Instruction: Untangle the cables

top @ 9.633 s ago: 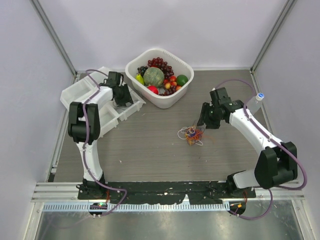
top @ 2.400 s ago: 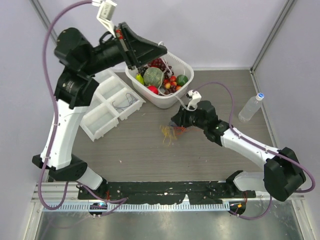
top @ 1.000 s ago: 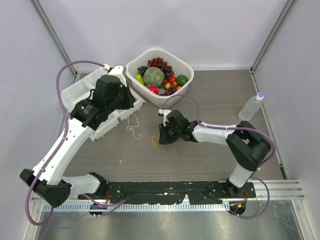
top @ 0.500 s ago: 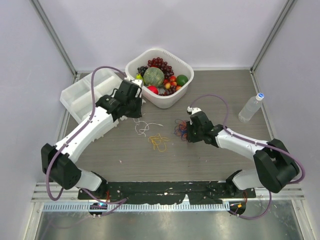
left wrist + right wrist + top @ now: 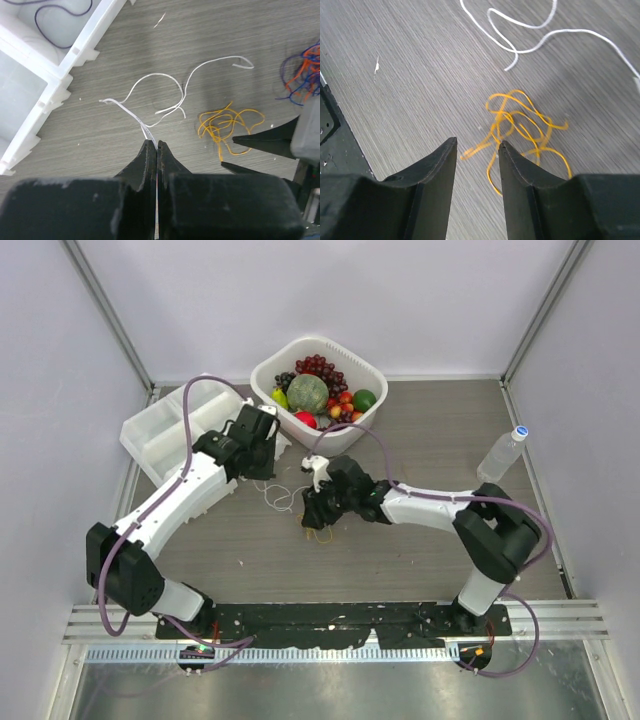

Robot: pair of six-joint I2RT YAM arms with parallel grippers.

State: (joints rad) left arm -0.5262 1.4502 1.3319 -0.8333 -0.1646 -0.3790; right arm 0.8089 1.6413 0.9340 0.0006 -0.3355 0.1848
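Right end effector point(image 5: 477, 145): fingers parted by a moderate gap, nothing held. It is low over the bench point(image 5: 430, 430), directly at the near edge of the yellow cable point(image 5: 506, 119). One loose end of that cable lies in line with the gap between the fingers. Contact with the bench cannot be determined.

Yellow cable: a loose, loopy bundle lying flat on the bench, separate from the other cables.

Left end effector point(image 5: 152, 146): fingers fully closed, pinching one end of the white cable point(image 5: 152, 75). The rest of the white cable trails away across the bench in two open curves. It lies just beside the yellow cable and does not cross it.

Red and blue tangle point(image 5: 302, 70): knotted together on the bench, beyond the yellow cable and apart from it, as seen from the left wrist.

Divided white tray point(image 5: 50, 85): at the far left of the bench. One compartment contains a purple cable point(image 5: 57, 46) in a single open curve.

White basket point(image 5: 300, 348): at the back centre, filled with fruit.

Plastic bottle point(image 5: 500, 452): upright at the right edge, well apart from the cables
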